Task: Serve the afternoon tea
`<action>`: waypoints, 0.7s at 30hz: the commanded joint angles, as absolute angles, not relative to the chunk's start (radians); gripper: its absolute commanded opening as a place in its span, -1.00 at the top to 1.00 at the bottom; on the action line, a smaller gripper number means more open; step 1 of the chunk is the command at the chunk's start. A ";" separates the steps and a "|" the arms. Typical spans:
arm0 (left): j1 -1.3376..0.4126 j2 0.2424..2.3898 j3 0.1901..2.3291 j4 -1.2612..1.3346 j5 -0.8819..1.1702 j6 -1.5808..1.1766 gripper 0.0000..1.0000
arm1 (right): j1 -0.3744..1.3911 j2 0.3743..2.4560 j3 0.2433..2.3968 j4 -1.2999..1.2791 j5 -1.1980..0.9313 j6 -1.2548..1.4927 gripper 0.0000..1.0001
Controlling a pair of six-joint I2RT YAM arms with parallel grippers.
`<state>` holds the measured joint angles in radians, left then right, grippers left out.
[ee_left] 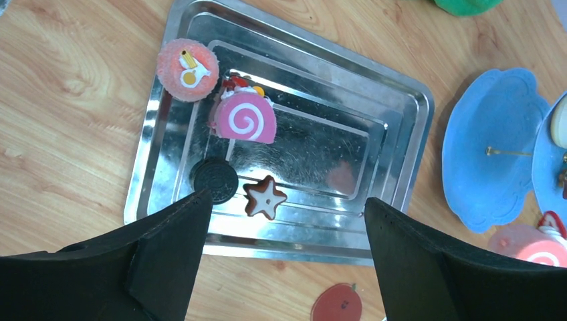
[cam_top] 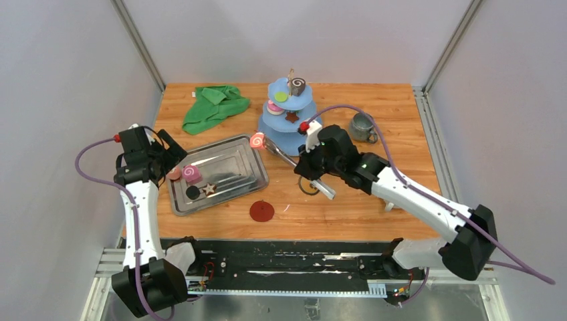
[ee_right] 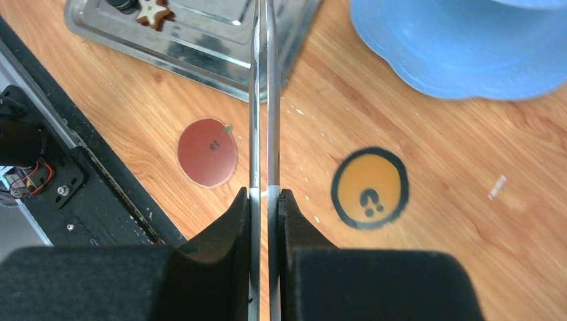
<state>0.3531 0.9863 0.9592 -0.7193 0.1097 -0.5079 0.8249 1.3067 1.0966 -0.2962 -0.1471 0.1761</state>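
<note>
**Roll held in tongs off the steel tray's far right corner**

Your right gripper is pressed together on a pair of tongs. Their tips pinch a pink swirl roll just past the far right corner of the steel tray, probably because the sweet is too small to grip directly. It is likely headed for the blue tiered stand to the tray's right. That stand already carries a brown swirl roll, a green disc, a pink sweet and a small star. Your left gripper hangs spread and empty over the tray's far left corner. The tray holds a second pink roll, a black disc and a brown star, with a round pink cake on its rim. A grey-green mug stands well right of the tray.
</note>
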 commanded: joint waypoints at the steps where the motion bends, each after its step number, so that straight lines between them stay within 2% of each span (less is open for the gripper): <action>1: 0.337 0.968 0.964 -0.694 0.129 -0.508 -0.78 | 0.749 1.209 1.057 -0.343 -0.138 0.215 0.99; 6: 0.273 0.979 0.971 -0.694 0.122 -0.498 -0.78 | 0.691 1.144 1.032 -0.402 -0.136 0.218 0.99; 15: -0.025 1.047 0.984 -0.674 0.001 -0.504 -0.82 | 0.610 1.120 0.947 -0.398 -0.134 0.255 0.99; 21: -0.073 1.102 0.992 -0.666 0.003 -0.492 -0.82 | 0.604 1.150 0.906 -0.313 -0.159 0.313 0.99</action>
<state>-0.0605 1.0828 0.9596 -0.6926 0.0292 -0.5045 0.6189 1.1358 0.9264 -0.4091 -0.1390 0.2558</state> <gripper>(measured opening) 0.910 0.113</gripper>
